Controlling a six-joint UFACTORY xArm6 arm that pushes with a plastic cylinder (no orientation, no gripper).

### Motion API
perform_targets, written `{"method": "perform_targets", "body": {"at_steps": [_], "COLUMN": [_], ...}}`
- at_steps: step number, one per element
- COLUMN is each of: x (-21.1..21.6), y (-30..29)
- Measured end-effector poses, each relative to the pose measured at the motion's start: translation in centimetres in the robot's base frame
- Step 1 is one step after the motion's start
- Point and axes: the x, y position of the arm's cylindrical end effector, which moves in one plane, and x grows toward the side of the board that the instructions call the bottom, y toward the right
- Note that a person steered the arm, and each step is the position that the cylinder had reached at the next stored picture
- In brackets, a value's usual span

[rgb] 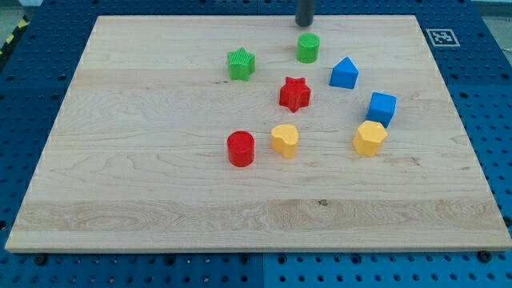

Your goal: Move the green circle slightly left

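Observation:
The green circle (308, 48) is a short green cylinder standing near the view's top, a little right of centre on the wooden board (144, 160). My tip (305, 24) is the lower end of a dark rod coming down from the view's top edge. It stands just above the green circle in the view, close to it, with a narrow gap showing. A green star (241, 64) lies to the circle's left.
A red star (294, 94) lies below the green circle, and a blue block with a pointed top (344, 74) is to its right. A blue cube (382, 108), a yellow block (370, 138), a yellow heart-like block (284, 139) and a red cylinder (240, 149) lie lower down.

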Motion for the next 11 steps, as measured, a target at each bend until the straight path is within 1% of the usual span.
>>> {"method": "perform_targets", "body": {"at_steps": [1, 4, 6, 9, 11], "x": [2.6, 6.7, 7.2, 8.2, 8.9], "y": [0.1, 0.1, 6.7, 6.5, 4.0]}}
